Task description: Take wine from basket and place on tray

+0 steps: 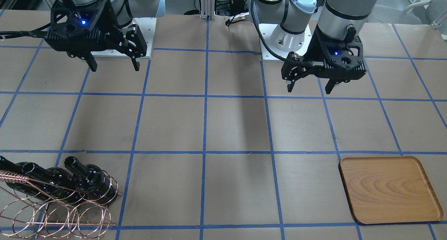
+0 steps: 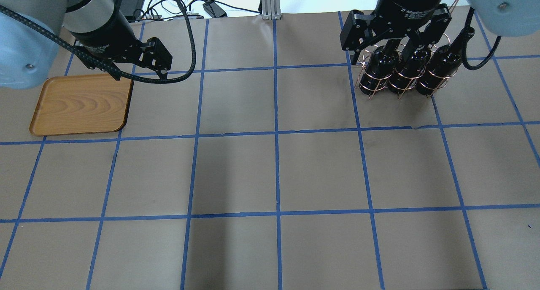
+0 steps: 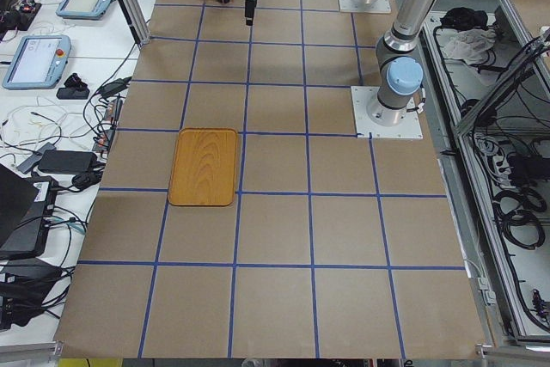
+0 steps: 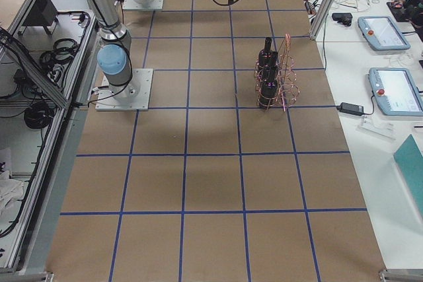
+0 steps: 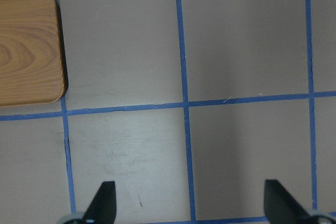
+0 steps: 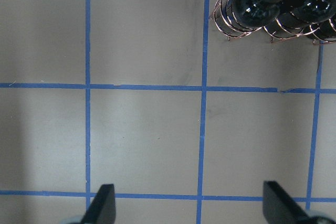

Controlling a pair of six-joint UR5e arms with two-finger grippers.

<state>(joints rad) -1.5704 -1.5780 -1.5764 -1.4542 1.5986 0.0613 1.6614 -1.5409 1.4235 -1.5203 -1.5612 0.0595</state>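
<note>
Three black wine bottles (image 1: 87, 177) stand side by side in the copper wire basket (image 1: 52, 215) at the table's far edge on my right side. They also show in the overhead view (image 2: 405, 73) and the right wrist view (image 6: 252, 3). The wooden tray (image 1: 389, 189) lies empty at the far edge on my left side. My right gripper (image 1: 113, 64) is open and empty, held high near its base, apart from the basket. My left gripper (image 1: 310, 88) is open and empty, held above the table on the robot's side of the tray (image 5: 26, 45).
The brown table cover (image 2: 274, 176) carries a grid of blue tape lines. The basket's rings on the side away from the robot hold no bottles (image 1: 80, 219). Operator desks with tablets (image 4: 390, 90) stand beyond the far edge.
</note>
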